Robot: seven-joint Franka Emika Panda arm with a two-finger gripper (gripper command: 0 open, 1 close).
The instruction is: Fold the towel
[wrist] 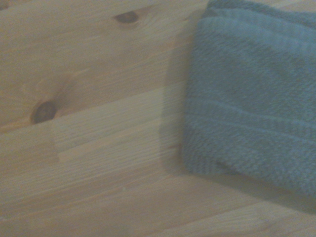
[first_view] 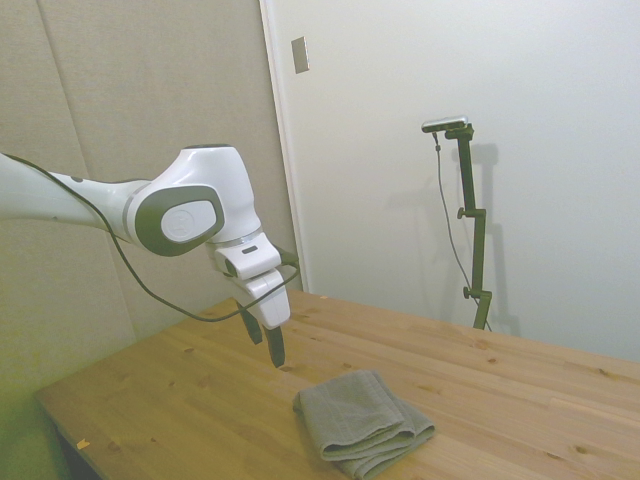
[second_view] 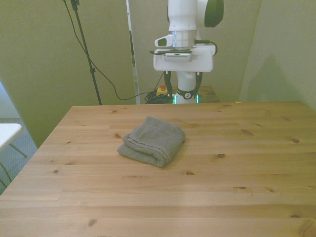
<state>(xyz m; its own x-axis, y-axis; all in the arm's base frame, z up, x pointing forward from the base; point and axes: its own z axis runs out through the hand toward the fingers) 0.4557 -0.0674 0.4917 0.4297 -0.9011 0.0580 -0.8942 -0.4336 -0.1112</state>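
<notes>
The grey-olive towel point(second_view: 152, 140) lies folded in several layers on the wooden table point(second_view: 222, 187), a little toward the front view's left of the middle. It also shows in the side view as a flat stack, the towel point(first_view: 362, 420), and in the wrist view as a blurred towel point(wrist: 252, 94) beside bare wood. My gripper point(second_view: 183, 86) hangs above the table's far edge, well clear of the towel, open with nothing between its fingers. In the side view the gripper point(first_view: 265, 340) points down, to the left of the towel.
Cables and a small yellow-and-red button box point(second_view: 161, 90) sit behind the table's far edge. A white surface point(second_view: 7, 132) shows past the table at the front view's left.
</notes>
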